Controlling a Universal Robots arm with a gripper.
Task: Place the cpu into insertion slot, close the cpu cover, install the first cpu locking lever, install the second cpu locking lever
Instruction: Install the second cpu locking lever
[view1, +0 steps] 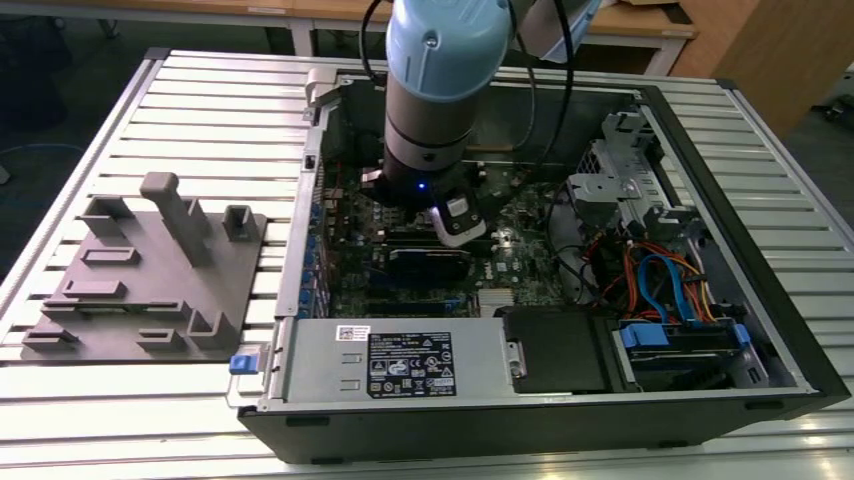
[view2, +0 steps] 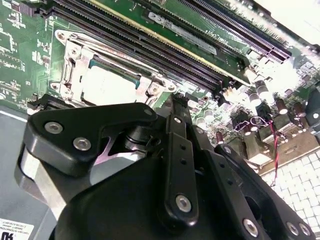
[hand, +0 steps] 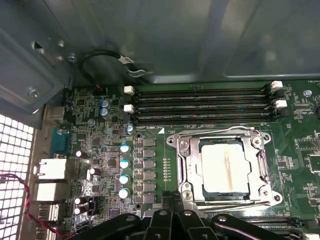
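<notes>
A pale-blue and grey arm reaches down into an open black computer case (view1: 747, 300) lying on a ribbed metal bench (view1: 200, 110). In the first wrist view the cpu (hand: 223, 168), a flat square with a dull, pale metal top marked by a faint brownish streak, sits in the insertion slot (hand: 182, 170) on the green circuit board (hand: 295, 125). The cpu cover (hand: 260, 160), a thin silver frame with a cut-out centre, lies flat around it. Long black memory slots (hand: 200, 105) with white clips run just beside the socket. The gripper (hand: 172, 200) hangs near the socket's edge; whether the black fingers are parted or closed cannot be told. A grey moulded fixture plate (view1: 147, 275) rests on the exterior view's left
</notes>
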